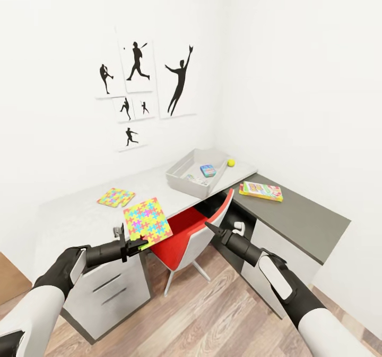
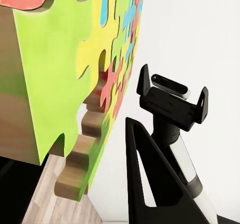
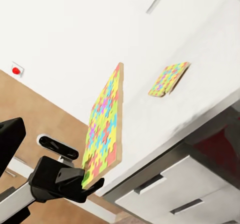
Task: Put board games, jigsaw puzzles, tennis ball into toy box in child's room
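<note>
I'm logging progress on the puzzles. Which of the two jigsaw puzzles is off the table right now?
The larger-looking jigsaw puzzle, held tilted up by the left gripper at its lower corner. The other jigsaw puzzle lies flat on the table, untouched.

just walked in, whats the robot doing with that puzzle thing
The left gripper holds one jigsaw puzzle by its lower edge, lifted and tilted above the white table. The other puzzle lies flat on the table. The grey toy box at the far end already holds a small blue game box, with the tennis ball beside it. A yellow-red game box lies on the dark-topped cabinet. The right gripper hangs empty near the red chair.
</note>
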You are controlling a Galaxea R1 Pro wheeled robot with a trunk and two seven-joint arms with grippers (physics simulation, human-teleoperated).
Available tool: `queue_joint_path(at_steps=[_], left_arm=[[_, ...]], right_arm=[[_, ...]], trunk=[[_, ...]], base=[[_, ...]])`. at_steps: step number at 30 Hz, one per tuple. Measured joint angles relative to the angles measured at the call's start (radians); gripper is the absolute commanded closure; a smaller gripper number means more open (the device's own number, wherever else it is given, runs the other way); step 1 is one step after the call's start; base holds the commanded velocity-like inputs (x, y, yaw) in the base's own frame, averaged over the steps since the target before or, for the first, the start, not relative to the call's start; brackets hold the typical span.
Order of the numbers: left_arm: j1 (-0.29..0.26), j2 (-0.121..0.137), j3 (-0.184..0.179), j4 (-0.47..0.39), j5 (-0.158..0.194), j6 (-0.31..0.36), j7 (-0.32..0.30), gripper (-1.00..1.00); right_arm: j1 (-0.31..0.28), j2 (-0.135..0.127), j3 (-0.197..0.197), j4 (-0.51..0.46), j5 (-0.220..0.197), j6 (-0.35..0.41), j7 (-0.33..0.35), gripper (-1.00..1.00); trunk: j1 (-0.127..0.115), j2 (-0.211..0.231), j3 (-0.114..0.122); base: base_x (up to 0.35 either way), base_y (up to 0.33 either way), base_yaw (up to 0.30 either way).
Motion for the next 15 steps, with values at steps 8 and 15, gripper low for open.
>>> queue_joint_path(at_steps=[8,15], left_arm=[[0.000,0.004,0.000,0.000,0.001,0.000,0.000,1.00],[0.000,0.008,0.000,0.000,0.001,0.000,0.000,1.00]], right_arm=[[0.000,0.002,0.002,-0.001,0.000,-0.002,0.001,-1.00],[0.000,0.005,0.002,-0.001,0.000,-0.001,0.002,-1.00]], trunk=[[-0.031,0.056,0.025],[-0.058,0.105,0.047]], base=[[0.000,0.000,-0.001],[0.000,0.000,-0.027]])
